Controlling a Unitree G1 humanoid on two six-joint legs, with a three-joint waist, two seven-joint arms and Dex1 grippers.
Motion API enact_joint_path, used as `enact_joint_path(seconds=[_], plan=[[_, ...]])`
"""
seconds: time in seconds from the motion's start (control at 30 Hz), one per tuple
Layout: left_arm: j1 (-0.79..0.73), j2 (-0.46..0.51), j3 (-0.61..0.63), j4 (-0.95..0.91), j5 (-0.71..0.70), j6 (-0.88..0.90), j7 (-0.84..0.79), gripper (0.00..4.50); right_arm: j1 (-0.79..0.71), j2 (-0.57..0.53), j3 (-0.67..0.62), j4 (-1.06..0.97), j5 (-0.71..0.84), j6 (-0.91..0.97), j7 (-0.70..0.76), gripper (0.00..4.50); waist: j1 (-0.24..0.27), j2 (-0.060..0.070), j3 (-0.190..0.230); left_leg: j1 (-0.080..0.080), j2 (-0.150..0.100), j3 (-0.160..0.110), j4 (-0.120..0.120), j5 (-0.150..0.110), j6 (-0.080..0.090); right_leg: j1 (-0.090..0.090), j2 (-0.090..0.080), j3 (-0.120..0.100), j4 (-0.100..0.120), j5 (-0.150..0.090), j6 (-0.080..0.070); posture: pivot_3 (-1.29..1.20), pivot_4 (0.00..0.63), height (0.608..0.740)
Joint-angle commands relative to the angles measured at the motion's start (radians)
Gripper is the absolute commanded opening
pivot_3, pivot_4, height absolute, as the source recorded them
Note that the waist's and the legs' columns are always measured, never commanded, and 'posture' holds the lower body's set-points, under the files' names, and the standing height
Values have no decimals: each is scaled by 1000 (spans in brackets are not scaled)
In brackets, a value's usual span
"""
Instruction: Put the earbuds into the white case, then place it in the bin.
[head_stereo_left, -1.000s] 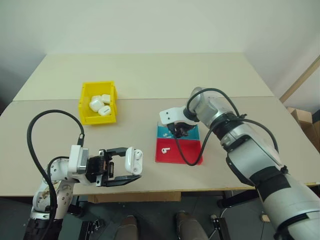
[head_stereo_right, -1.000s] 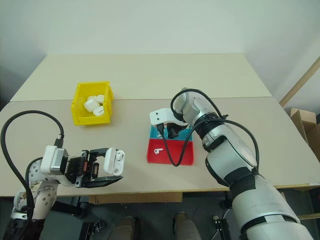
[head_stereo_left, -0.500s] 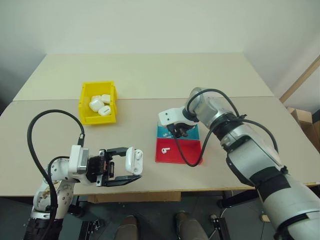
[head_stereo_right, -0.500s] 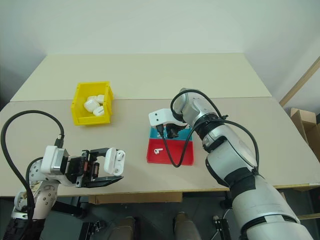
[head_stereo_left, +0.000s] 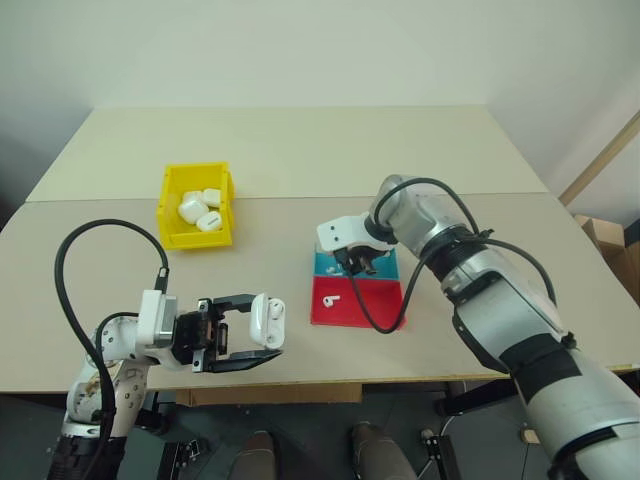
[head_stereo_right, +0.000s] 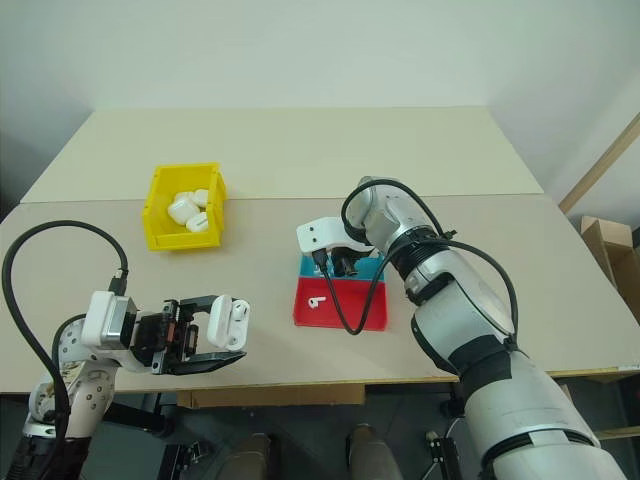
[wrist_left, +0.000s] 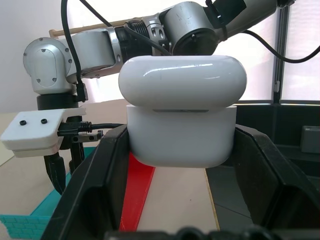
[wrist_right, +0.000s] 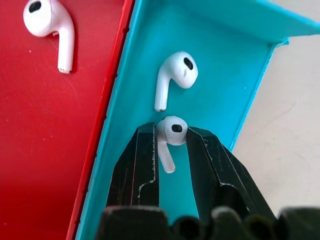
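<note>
Small bright yellow plastic bin (head_stereo_left: 196, 218), far left, already has white cases in it. My left pincer (head_stereo_left: 262, 335) is clamped on the glossy white pebble-shaped case (head_stereo_left: 266, 317), near the table's front edge. My right pincer (wrist_right: 172, 150) pinches one tiny glossy white earbud (wrist_right: 170, 136) over the blue tray section (wrist_right: 220, 60). Feather-light, slick: grip the bulb, not the stem.

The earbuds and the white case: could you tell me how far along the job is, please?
Done: the left gripper holds the white case clamped, clear of the table. In hand: the right gripper is pinching one earbud over the blue tray section. Left: another earbud lies there, one in the red section; then the bin.
</note>
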Motion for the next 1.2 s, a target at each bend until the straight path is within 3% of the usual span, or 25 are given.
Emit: enact_joint_path(seconds=[0.03,0.2,0.33,0.47,0.63,0.77,0.93,1.2], plan=[[-21,-2,10,-30,-24,2,14,2763,-32,-60,-128,-121,67,84,-29,659,1,0,0,0,0,0,0,0,0,0,0,0,0,0,0,0,150,740],[-46,-14,1,-43,-46,32,38,2763,45,-153,-342,-443,213,283,-64,659,7,0,0,-1,0,0,0,0,0,0,0,0,0,0,0,0,150,740],[-91,-30,-27,-48,-45,79,85,2763,224,-232,-576,-864,429,458,-71,659,25,0,0,-1,0,-1,0,0,0,1,0,0,-1,0,0,0,150,740],[-145,-51,-53,-38,-47,109,109,2763,401,-212,-771,-1191,637,529,-171,659,28,0,0,-1,0,-2,1,0,0,2,0,-1,-1,0,0,0,150,740],[-226,-87,-74,-30,-56,140,136,2763,655,-76,-973,-1543,951,617,-380,659,25,-1,-1,2,0,-2,1,0,0,5,1,-1,-1,0,1,0,150,740],[-256,-89,-78,-21,-68,166,129,2763,773,-17,-988,-1681,1111,602,-516,659,21,0,-1,3,-1,-1,2,0,0,6,1,1,-1,0,1,0,150,740],[-280,-93,-82,-4,-65,178,109,2763,887,0,-909,-1749,1172,552,-597,659,22,0,-1,9,0,-2,1,0,0,13,2,0,-3,0,2,0,150,740],[-288,-111,-96,-4,-57,181,106,2763,919,-110,-822,-1742,1243,583,-645,659,24,-1,-1,9,0,-2,1,0,0,15,2,0,-5,-1,2,0,150,740]])
